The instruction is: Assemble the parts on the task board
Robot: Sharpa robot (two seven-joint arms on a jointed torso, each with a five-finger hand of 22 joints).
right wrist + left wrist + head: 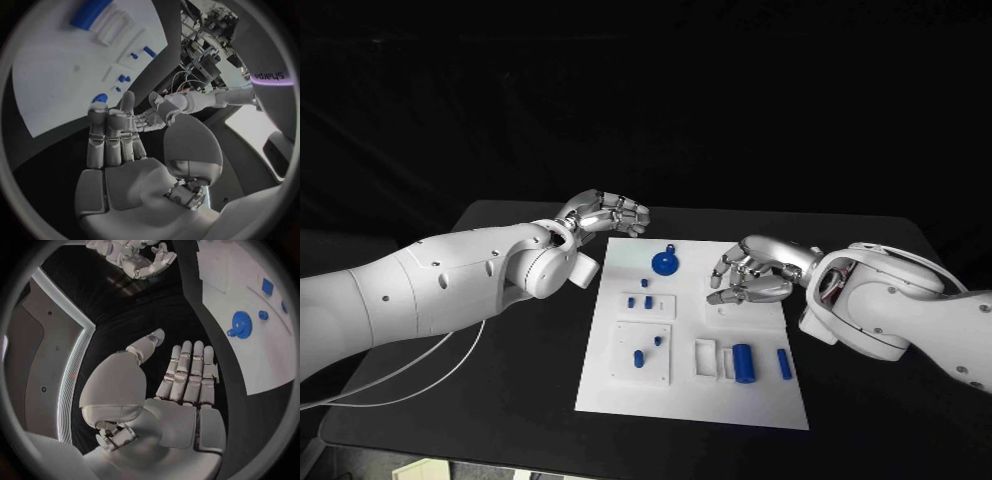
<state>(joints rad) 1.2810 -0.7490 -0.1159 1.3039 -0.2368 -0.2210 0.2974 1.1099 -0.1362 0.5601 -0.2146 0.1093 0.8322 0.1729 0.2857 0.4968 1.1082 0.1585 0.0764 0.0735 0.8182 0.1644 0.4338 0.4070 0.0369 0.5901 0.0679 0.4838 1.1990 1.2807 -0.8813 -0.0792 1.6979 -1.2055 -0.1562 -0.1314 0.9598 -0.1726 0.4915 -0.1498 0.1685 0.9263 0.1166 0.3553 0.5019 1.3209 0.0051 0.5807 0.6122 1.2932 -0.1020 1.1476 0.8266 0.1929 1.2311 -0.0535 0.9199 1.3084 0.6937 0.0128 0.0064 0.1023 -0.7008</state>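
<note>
Two silver hands are hovering over the black desk (516,370), one at each side of the white task board (689,400), which is lying in the lower middle of the head view. The left hand (606,213) is sitting just above the board's upper left corner, its fingers (187,371) lying straight and pressed side by side, thumb apart, and holding nothing. The right hand (759,270) is hanging over the board's upper right part, its fingers (107,137) bent and curled downward with nothing between them.

One round blue gear (666,262) is lying near the top middle of the board. Below it, three small blue pegs (640,300) are showing: one alone and two side by side on a small raised plate. Lower left, two more blue pegs (648,348) are standing on one square white plate (643,352). At the lower right, one thick blue cylinder (746,364) is resting beside one slimmer blue bar (785,364), with white hollow rectangular frames just left of them; I cannot tell their exact count.
</note>
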